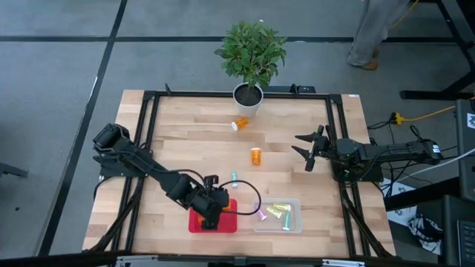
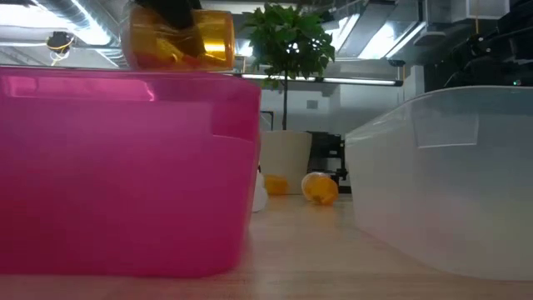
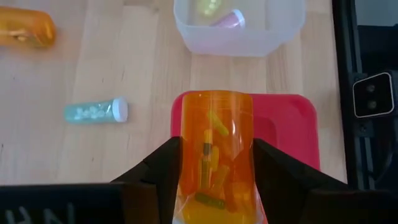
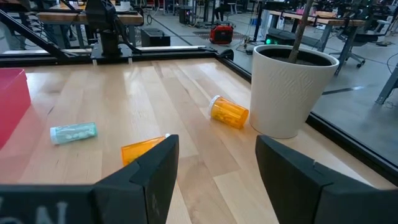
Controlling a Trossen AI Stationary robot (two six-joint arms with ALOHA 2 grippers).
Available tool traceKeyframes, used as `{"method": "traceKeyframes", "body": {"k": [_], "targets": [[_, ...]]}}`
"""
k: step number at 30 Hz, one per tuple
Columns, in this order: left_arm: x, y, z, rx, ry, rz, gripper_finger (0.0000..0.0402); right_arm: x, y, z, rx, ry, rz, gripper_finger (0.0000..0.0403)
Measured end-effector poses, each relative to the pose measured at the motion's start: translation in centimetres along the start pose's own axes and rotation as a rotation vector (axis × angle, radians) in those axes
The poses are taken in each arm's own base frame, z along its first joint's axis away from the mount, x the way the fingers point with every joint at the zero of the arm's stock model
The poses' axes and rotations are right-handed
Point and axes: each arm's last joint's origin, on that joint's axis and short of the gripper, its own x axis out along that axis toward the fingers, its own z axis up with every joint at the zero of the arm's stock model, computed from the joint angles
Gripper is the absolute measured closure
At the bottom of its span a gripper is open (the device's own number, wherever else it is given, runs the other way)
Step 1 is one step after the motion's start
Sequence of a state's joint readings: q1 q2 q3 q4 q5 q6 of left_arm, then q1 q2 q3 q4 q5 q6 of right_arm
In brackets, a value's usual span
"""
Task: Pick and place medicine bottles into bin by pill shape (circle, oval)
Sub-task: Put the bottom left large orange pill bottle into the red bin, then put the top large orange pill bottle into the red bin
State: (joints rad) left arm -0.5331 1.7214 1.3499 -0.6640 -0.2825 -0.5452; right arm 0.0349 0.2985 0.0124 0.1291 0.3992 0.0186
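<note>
You had the left gripper [image 3: 214, 180] pinching an orange bottle [image 3: 214, 155] between its two fingers, poised directly above the red bin [image 1: 213, 221] near the table's front edge. From the low view the bottle [image 2: 179, 37] hung just over the bin's rim [image 2: 125, 83], not yet inside. The yellowish pills in it looked elongated, so you probably carried it there because this bin takes the ovals; that is a judgement, since the pills are small. The grip looked on the point of loosening, so the drop seemed near.

The clear bin [image 1: 278, 215] sat just beside the red one, toward the front right corner, already holding a few pastel bottles [image 1: 276, 211]. A teal bottle [image 1: 234, 179] lay on the table just behind the red bin. Two more orange bottles waited: one at the table's middle [image 1: 256, 156], one near the plant pot [image 1: 248, 96] by the back edge [image 1: 240, 124].

Your right gripper [image 1: 306, 148] hung spread and empty near the right edge, clear of the work.
</note>
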Motion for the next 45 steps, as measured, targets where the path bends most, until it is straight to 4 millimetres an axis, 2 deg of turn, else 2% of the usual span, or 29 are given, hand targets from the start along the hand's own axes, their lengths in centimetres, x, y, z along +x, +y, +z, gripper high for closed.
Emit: {"method": "traceKeyframes", "body": {"k": [4, 14, 23, 33, 45], "targets": [[0.0, 0.0, 0.0, -0.015, -0.002, -0.001, 0.0232, 0.0, 0.0, 0.0, 0.000, 0.000, 0.000, 0.0188], [0.0, 0.0, 0.0, -0.018, -0.010, 0.011, 0.0172, 0.0, 0.0, 0.0, 0.001, 0.000, 0.000, 0.0188], [-0.1, 0.4, -0.3, 0.142, 0.025, 0.058, 0.0174, 0.0, 0.0, 0.0, 0.000, 0.000, 0.000, 0.0188], [0.1, 1.7, -0.2, 0.316, 0.077, 0.111, 0.0174, 0.0, 0.0, 0.0, 0.000, 0.000, 0.000, 0.0188], [0.2, 1.7, -0.1, 0.307, 0.069, 0.108, 0.0174, 0.0, 0.0, 0.0, 0.000, 0.000, 0.000, 0.0188]]}}
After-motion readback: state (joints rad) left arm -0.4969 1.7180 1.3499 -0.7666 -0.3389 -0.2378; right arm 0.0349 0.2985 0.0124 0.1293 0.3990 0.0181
